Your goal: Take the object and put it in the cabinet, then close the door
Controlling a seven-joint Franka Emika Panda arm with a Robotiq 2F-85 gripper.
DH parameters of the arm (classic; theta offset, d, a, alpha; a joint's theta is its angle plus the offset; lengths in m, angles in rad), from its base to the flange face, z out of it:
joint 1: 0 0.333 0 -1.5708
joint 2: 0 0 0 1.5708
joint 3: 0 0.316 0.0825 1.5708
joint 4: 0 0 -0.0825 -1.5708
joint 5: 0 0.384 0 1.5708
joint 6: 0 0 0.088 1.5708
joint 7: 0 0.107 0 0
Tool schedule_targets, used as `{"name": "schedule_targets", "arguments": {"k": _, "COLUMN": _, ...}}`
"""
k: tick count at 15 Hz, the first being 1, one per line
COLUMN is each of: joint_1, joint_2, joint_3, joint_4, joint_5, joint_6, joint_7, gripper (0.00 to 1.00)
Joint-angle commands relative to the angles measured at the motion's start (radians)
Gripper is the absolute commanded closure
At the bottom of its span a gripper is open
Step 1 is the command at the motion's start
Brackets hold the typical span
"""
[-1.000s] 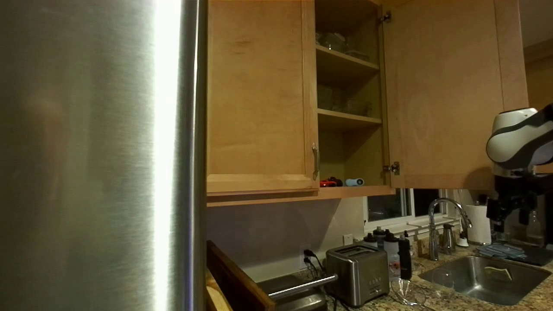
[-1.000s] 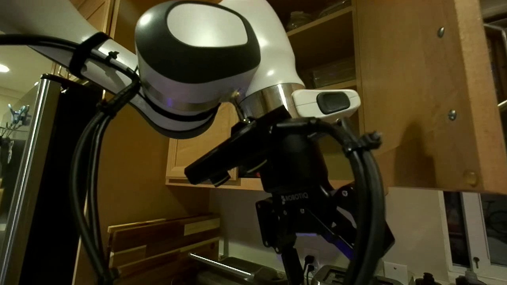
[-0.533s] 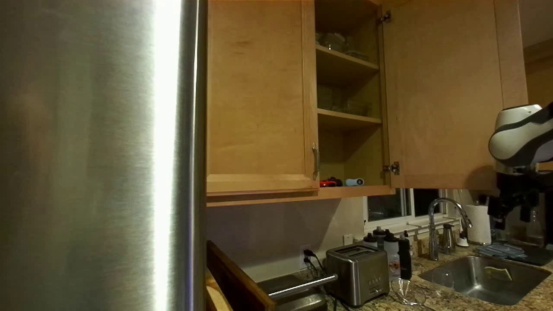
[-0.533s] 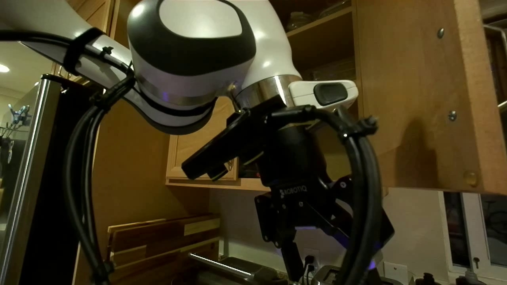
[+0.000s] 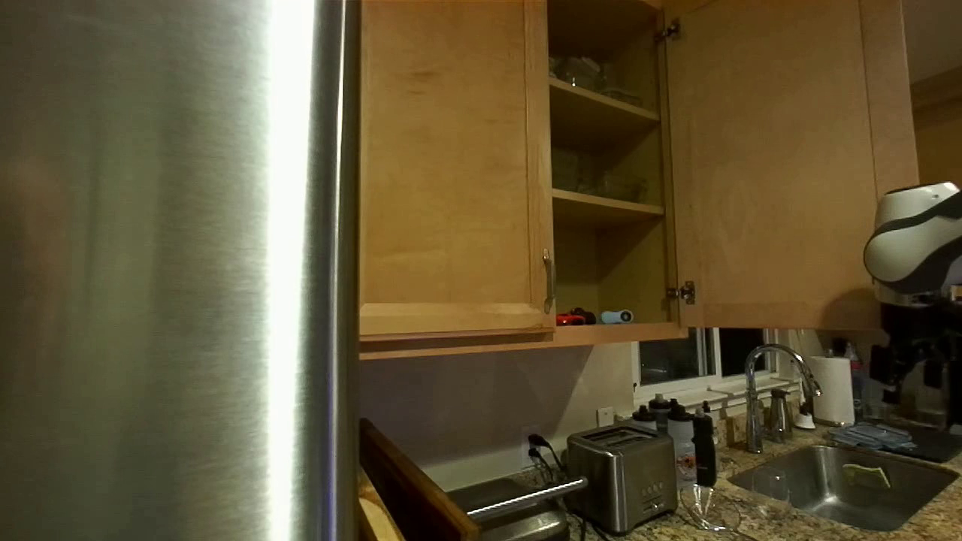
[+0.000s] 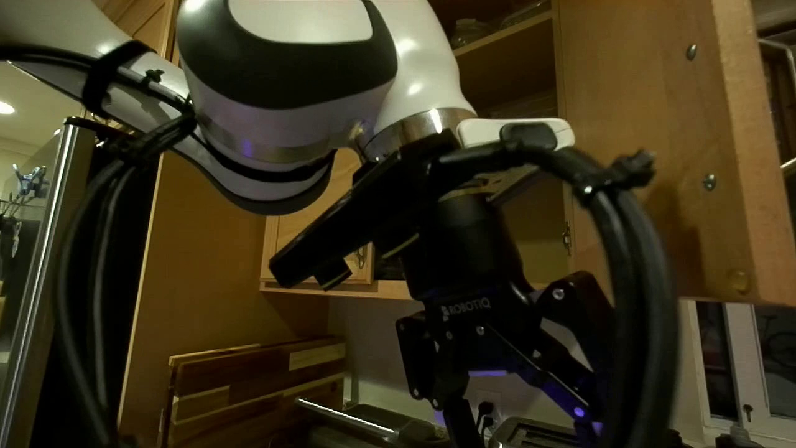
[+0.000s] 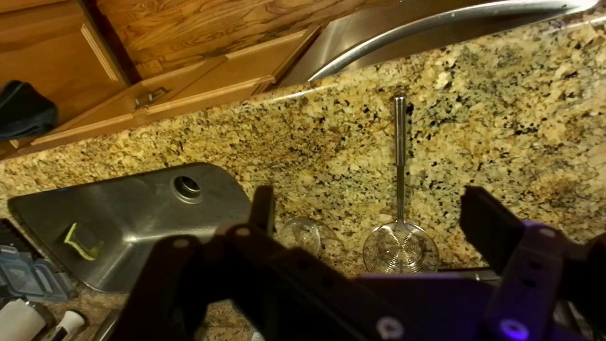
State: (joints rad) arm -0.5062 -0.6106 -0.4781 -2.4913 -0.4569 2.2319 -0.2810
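The honey-coloured cabinet (image 5: 631,270) stands with its door (image 5: 782,165) swung wide to the right; the same door (image 6: 647,124) shows beside the arm in an exterior view. Its handle is partly visible. On the cabinet's lowest shelf lie a red and black item (image 5: 575,317) and a light-blue cylinder (image 5: 616,317). My gripper (image 7: 368,199) is open and empty, high above the granite counter. Below it, seen between the fingers, lie a metal spiral skimmer (image 7: 401,241) and, nearer the left finger, a clear glass (image 7: 301,234). Which one is the object, I cannot tell.
A steel sink (image 7: 156,213) and faucet (image 5: 754,406) sit right of the toaster (image 5: 624,481). Several bottles (image 5: 680,436) crowd behind it. The steel appliance (image 5: 165,270) stands at left. Cutting boards (image 6: 261,379) lean near the wall. A second cabinet door (image 5: 451,165) is closed.
In both exterior views the arm has shifted: a little to the right in the one showing the sink, and its wrist joint up and left in the close-up. The gripper has stayed open.
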Motion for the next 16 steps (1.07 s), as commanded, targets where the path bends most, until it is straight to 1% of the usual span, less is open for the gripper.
{"name": "schedule_targets", "arguments": {"k": 1, "joint_1": -0.053, "joint_2": -0.085, "joint_3": -0.035, "joint_4": -0.056, "joint_5": -0.037, "joint_6": 0.033, "joint_7": -0.067, "gripper": 0.0}}
{"name": "schedule_targets", "arguments": {"k": 3, "joint_1": -0.07, "joint_2": -0.108, "joint_3": -0.063, "joint_4": -0.065, "joint_5": -0.03, "joint_6": 0.072, "joint_7": -0.089, "gripper": 0.0}}
{"name": "schedule_targets", "arguments": {"k": 6, "joint_1": -0.085, "joint_2": -0.151, "joint_3": -0.106, "joint_4": -0.086, "joint_5": -0.025, "joint_6": 0.174, "joint_7": -0.14, "gripper": 0.0}}
{"name": "schedule_targets", "arguments": {"k": 9, "joint_1": -0.084, "joint_2": -0.184, "joint_3": -0.148, "joint_4": -0.105, "joint_5": -0.015, "joint_6": 0.287, "joint_7": -0.18, "gripper": 0.0}}
{"name": "schedule_targets", "arguments": {"k": 13, "joint_1": -0.078, "joint_2": -0.205, "joint_3": -0.185, "joint_4": -0.125, "joint_5": -0.003, "joint_6": 0.402, "joint_7": -0.195, "gripper": 0.0}}
{"name": "schedule_targets", "arguments": {"k": 16, "joint_1": -0.069, "joint_2": -0.2, "joint_3": -0.212, "joint_4": -0.141, "joint_5": 0.0, "joint_6": 0.532, "joint_7": -0.203, "gripper": 0.0}}
